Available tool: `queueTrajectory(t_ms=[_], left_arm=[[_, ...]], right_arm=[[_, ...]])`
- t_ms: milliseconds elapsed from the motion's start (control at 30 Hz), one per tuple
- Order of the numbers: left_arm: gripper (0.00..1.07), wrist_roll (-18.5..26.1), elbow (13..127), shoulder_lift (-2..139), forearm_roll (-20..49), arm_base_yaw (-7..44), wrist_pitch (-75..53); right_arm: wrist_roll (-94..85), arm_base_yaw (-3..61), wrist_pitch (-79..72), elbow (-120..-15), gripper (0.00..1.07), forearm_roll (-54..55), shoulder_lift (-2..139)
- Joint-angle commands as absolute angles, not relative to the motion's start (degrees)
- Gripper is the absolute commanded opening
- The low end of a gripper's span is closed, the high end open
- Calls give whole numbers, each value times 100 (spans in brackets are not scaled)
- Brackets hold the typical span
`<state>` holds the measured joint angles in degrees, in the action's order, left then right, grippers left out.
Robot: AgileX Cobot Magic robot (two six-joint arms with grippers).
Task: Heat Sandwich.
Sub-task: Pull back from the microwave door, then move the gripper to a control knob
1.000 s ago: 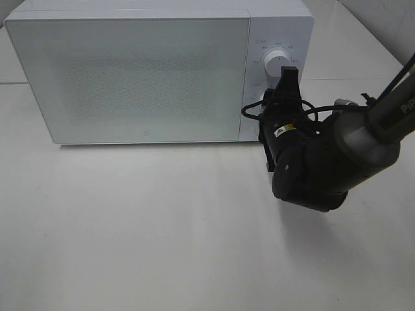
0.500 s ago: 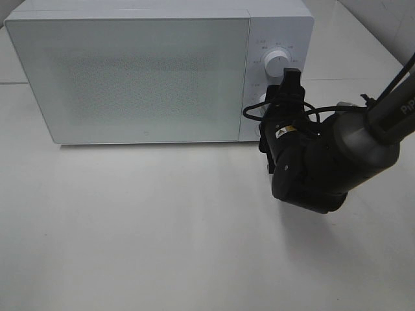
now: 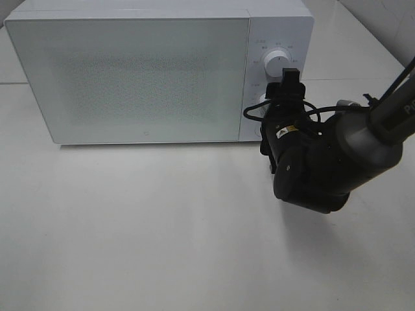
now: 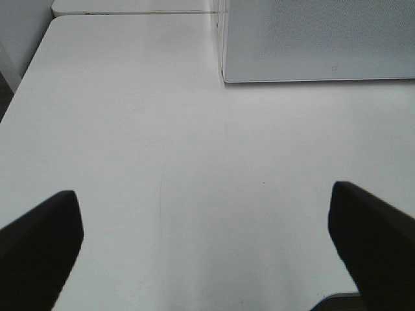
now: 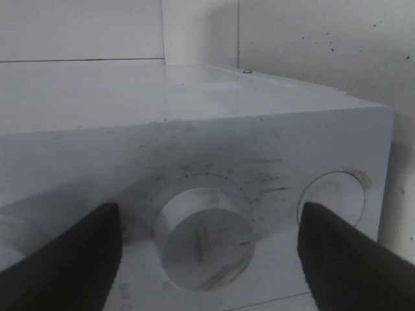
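Right arm (image 3: 324, 162) reaches in from the right edge of the bench (image 3: 162, 227). Its tool (image 3: 291, 79) is spread wide either side of a dial (image 5: 204, 230) on the closed microwave (image 3: 130, 71), fingers clear of it. Left tool (image 4: 206, 246), also wide, hangs over the bench. Sandwich not in view.

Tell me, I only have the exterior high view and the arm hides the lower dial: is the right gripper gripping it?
Observer: No. The right wrist view shows the right gripper open, its fingers either side of the lower dial, clear of it.
Operator: And the left arm? I can't see it.
Observer: The left gripper is open above the table beside the microwave, holding nothing.
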<state>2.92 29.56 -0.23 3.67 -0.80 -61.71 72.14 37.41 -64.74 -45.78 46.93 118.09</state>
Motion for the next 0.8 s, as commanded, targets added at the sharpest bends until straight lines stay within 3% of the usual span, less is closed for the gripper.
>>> queueTrajectory(t_ms=[33, 367, 600, 800], left_arm=[[98, 286, 2956, -132, 390, -97, -6113], [98, 286, 2956, -132, 390, -97, -6113], [98, 286, 2956, -132, 390, -97, -6113], [98, 286, 2956, -132, 390, -97, -6113]], right_arm=[[6944, 3690, -6474, -4629, 76, 4326, 11579], [6348, 3673, -5701, -3890, 76, 4022, 10995], [4710, 3598, -4057, -3741, 75, 3804, 10382], [3466, 3157, -2636, -3770, 75, 3117, 9952]])
